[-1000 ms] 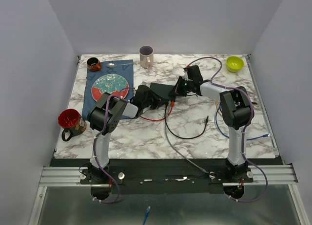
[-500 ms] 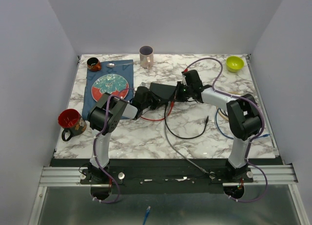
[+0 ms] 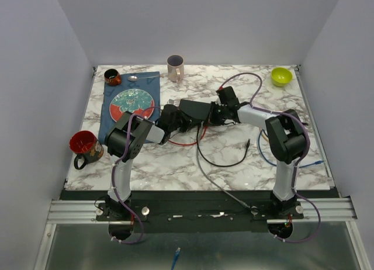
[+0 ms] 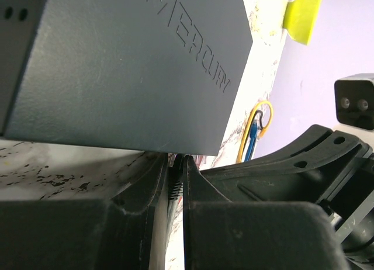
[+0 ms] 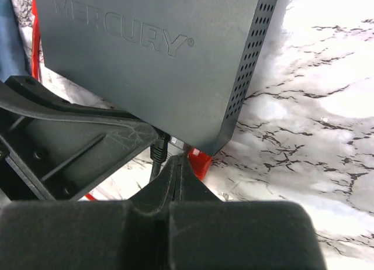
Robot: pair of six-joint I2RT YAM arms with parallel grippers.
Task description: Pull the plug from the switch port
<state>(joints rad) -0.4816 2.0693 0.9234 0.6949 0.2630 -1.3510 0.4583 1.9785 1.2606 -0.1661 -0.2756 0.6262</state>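
Right gripper, jaws pressed together and empty, has swung in beside the switch. The plug appears still seated. Left gripper is narrow (cannot tell what it pinches).

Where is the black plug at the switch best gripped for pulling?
Probably on the black plug's ribbed boot, right where it leaves the switch, coming in from the port edge, in line with it. The boot sticks out beyond the box, and the red plug sits close beside it, so a narrow pinch fits.
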